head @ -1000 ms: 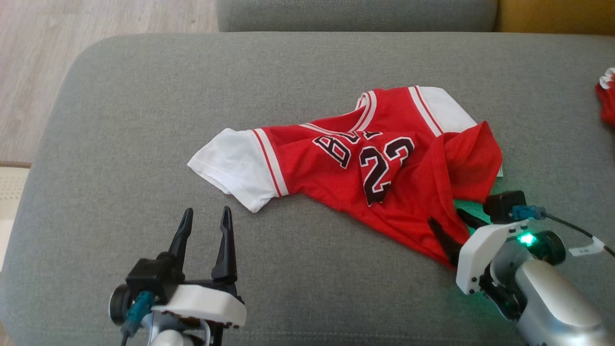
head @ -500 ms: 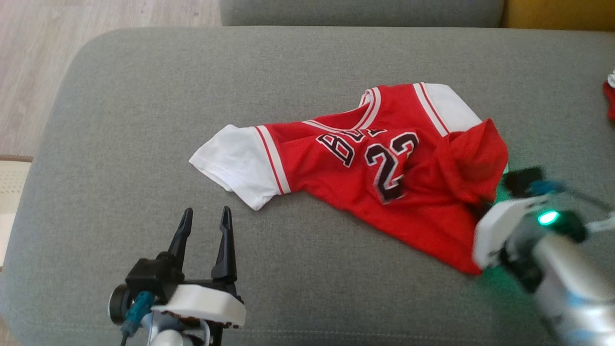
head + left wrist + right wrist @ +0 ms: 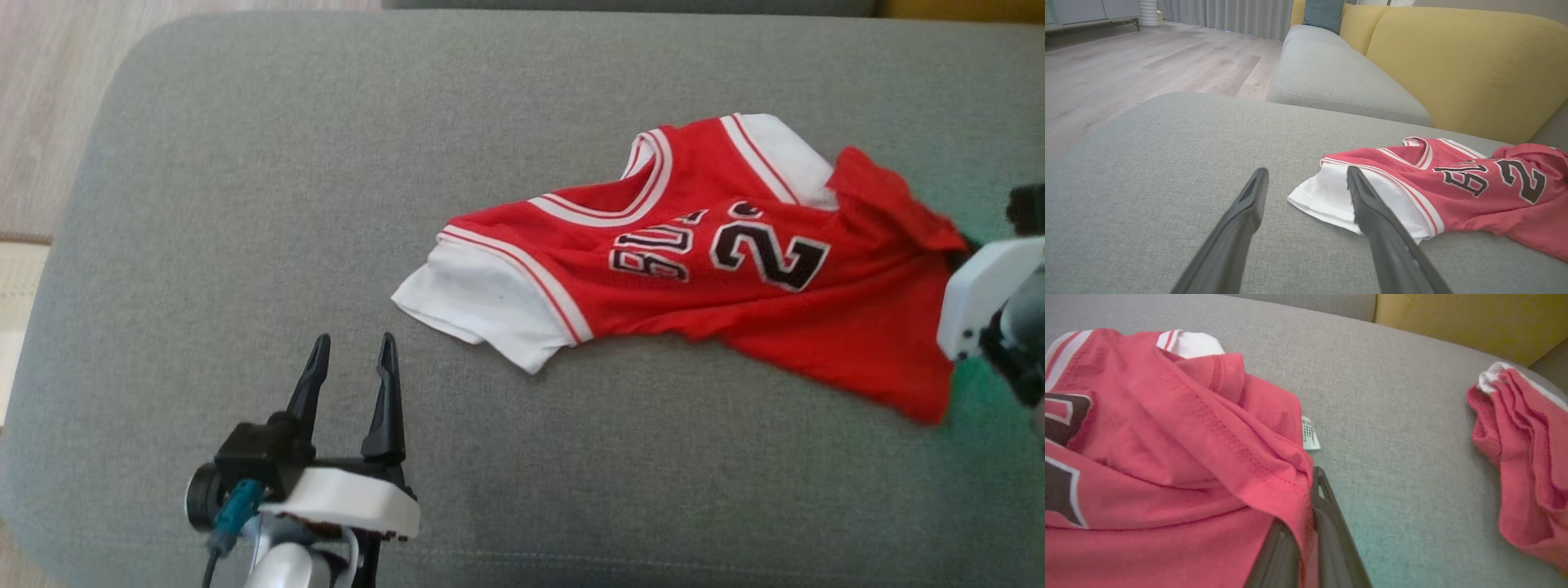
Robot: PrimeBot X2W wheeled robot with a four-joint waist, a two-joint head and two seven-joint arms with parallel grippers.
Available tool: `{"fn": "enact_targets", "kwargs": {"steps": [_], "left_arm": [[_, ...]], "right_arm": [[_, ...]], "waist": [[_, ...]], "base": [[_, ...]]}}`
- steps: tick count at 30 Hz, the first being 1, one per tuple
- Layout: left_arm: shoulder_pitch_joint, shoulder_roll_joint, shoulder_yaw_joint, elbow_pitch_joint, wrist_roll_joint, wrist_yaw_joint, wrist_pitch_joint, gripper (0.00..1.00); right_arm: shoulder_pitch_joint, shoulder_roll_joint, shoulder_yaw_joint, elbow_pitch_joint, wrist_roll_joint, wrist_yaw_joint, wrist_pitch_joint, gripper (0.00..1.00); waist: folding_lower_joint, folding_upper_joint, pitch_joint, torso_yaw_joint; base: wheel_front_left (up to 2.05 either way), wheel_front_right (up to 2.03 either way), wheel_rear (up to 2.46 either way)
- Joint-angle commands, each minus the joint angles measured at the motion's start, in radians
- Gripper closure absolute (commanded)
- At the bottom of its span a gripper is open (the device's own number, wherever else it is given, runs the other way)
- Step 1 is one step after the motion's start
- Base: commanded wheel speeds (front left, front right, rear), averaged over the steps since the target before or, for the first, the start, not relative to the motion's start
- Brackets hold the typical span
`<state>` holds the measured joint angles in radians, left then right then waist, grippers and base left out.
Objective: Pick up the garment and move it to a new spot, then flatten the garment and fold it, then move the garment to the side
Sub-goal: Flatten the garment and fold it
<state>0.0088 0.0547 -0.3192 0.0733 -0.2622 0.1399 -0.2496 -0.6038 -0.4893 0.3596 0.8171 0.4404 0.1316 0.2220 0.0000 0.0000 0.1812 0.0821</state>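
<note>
We see the jersey (image 3: pixel 735 278) lying toward the right edge of the grey cushion (image 3: pixel 245 204) — our right gripper (image 3: pixel 1312 498) pinches its red hem, while our left gripper (image 3: pixel 353 343) hovers near the front edge, fingers apart.

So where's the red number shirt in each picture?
Head view: the red jersey lies right of the middle, reaching toward the right edge.
Left wrist view: it is at the lower right, white sleeve nearest.
Right wrist view: it covers the left half, close up, its edge pinched in the right gripper.
Shared landmark: the grey cushion under it in every view.
</note>
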Motion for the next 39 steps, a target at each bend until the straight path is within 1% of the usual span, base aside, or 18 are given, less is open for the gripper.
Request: {"fn": "enact_targets", "kwargs": {"steps": [1, 5, 9, 10, 11, 17, 22, 28, 30, 31, 35, 39], "left_arm": [[-0.044, -0.005, 0.021, -0.027, 0.013, -0.004, -0.012, 0.00], [-0.061, -0.005, 0.014, -0.023, 0.019, -0.011, -0.012, 0.00], [-0.074, -0.005, 0.004, -0.015, 0.021, -0.014, -0.012, 0.00], [-0.076, -0.005, 0.002, -0.014, 0.022, -0.014, -0.012, 0.00], [-0.078, -0.005, 0.000, -0.012, 0.022, -0.014, -0.012, 0.00], [-0.084, -0.005, 0.006, -0.007, 0.022, -0.010, -0.012, 0.00], [-0.092, -0.004, 0.028, -0.002, 0.031, -0.015, -0.012, 0.00], [-0.095, -0.003, 0.061, 0.000, 0.039, -0.020, -0.012, 0.00], [-0.092, -0.003, 0.070, 0.003, 0.039, -0.022, -0.012, 0.00], [-0.092, -0.003, 0.070, 0.003, 0.039, -0.022, -0.012, 0.00], [-0.078, -0.003, 0.086, 0.009, 0.037, -0.025, -0.012, 0.00], [-0.052, -0.004, 0.096, 0.017, 0.031, -0.028, -0.012, 0.00]], "right_arm": [[-0.060, -0.040, 0.008, -0.005, -0.026, -0.001, -0.005, 1.00], [-0.147, -0.044, -0.007, 0.077, -0.098, -0.001, -0.041, 1.00], [-0.216, -0.028, -0.021, 0.155, -0.173, -0.001, -0.101, 1.00], [-0.229, -0.022, -0.028, 0.175, -0.189, -0.001, -0.117, 0.44], [-0.239, -0.012, -0.032, 0.195, -0.205, -0.001, -0.127, 0.00], [-0.285, 0.046, -0.039, 0.256, -0.247, -0.001, -0.216, 0.00], [-0.306, 0.086, -0.021, 0.247, -0.240, -0.001, -0.299, 0.00], [-0.280, 0.142, 0.000, 0.185, -0.194, -0.001, -0.402, 0.00], [-0.255, 0.163, 0.003, 0.156, -0.175, -0.001, -0.424, 0.00], [-0.255, 0.163, 0.003, 0.156, -0.175, -0.001, -0.424, 0.00], [-0.183, 0.195, -0.013, 0.086, -0.144, -0.001, -0.456, 0.00], [-0.075, 0.232, -0.059, -0.002, -0.142, -0.001, -0.473, 0.00]], "waist": [[0.0000, 0.0000, 0.012, 0.007], [0.0000, 0.0000, 0.031, 0.021], [0.0000, 0.0000, 0.043, 0.033], [0.0000, 0.0000, 0.044, 0.035], [0.0000, 0.0000, 0.045, 0.035], [0.0000, 0.0000, 0.031, 0.013], [0.0000, 0.0000, 0.002, -0.032], [0.0000, 0.0000, -0.048, -0.092], [0.0000, 0.0000, -0.064, -0.111], [0.0000, 0.0000, -0.064, -0.111], [0.0000, 0.0000, -0.094, -0.140], [0.0000, 0.0000, -0.127, -0.159]], "base": [[0.00, 0.00, 0.00], [0.00, 0.00, 0.00], [0.00, 0.00, 0.00], [0.00, 0.00, 0.00], [0.00, 0.00, 0.00], [0.00, 0.00, 0.00], [0.00, 0.00, 0.00], [0.00, 0.00, 0.00], [0.00, 0.00, 0.00], [0.00, 0.00, 0.00], [0.00, 0.00, 0.00], [0.00, 0.00, 0.00]]}}
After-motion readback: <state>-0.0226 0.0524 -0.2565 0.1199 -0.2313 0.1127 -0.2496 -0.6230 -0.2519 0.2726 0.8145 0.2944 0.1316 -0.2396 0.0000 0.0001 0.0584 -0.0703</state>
